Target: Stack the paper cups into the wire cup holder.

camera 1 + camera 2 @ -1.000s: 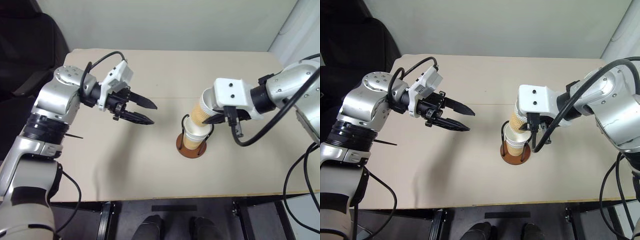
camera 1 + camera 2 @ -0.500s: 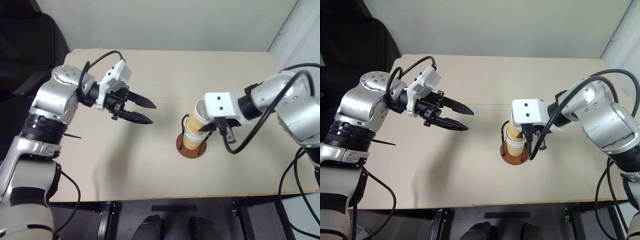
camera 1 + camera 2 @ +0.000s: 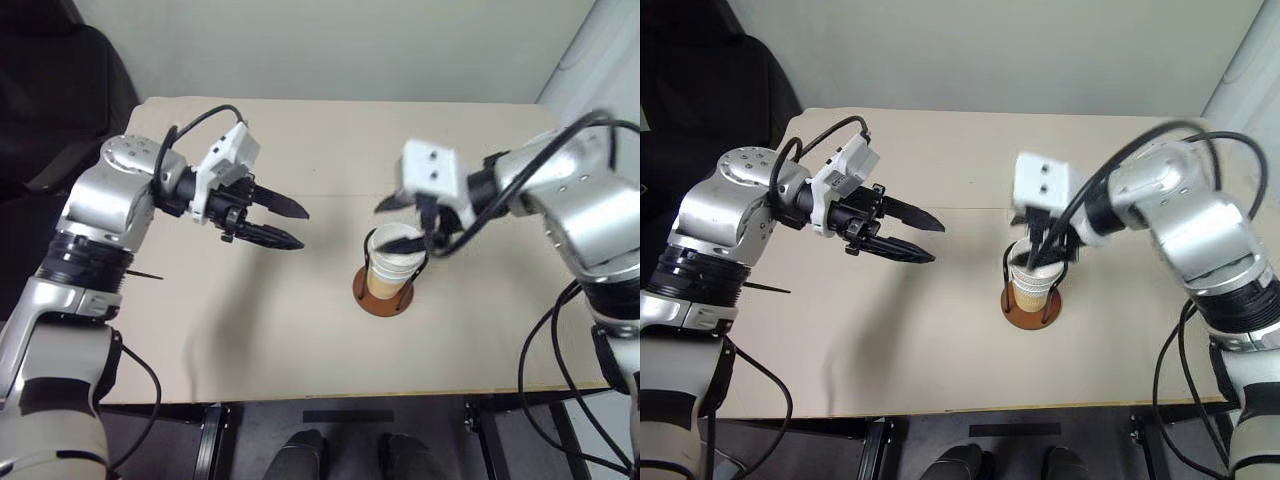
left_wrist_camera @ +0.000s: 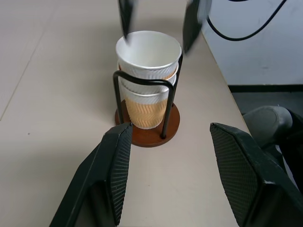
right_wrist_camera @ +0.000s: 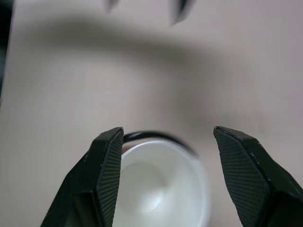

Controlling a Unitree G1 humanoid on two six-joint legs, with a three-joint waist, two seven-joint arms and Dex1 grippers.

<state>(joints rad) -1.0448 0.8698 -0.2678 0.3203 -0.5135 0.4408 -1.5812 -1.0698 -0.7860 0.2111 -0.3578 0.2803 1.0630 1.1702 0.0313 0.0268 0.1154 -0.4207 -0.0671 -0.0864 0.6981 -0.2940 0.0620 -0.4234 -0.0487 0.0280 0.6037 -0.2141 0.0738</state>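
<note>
Paper cups [image 3: 395,262] nested upright in wire cup holder [image 3: 383,296], centre frame; right gripper [image 3: 405,222] directly above, fingers wide, empty; left gripper [image 3: 285,225] parted, farther left.

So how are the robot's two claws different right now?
The left claw hangs over bare table, well away from the cup holder, while the right claw sits just above the stacked cups in that holder. The left claw points sideways toward the cups; the right claw points down over the top cup's rim. Both are open, with two black fingers, and neither holds anything.
</note>
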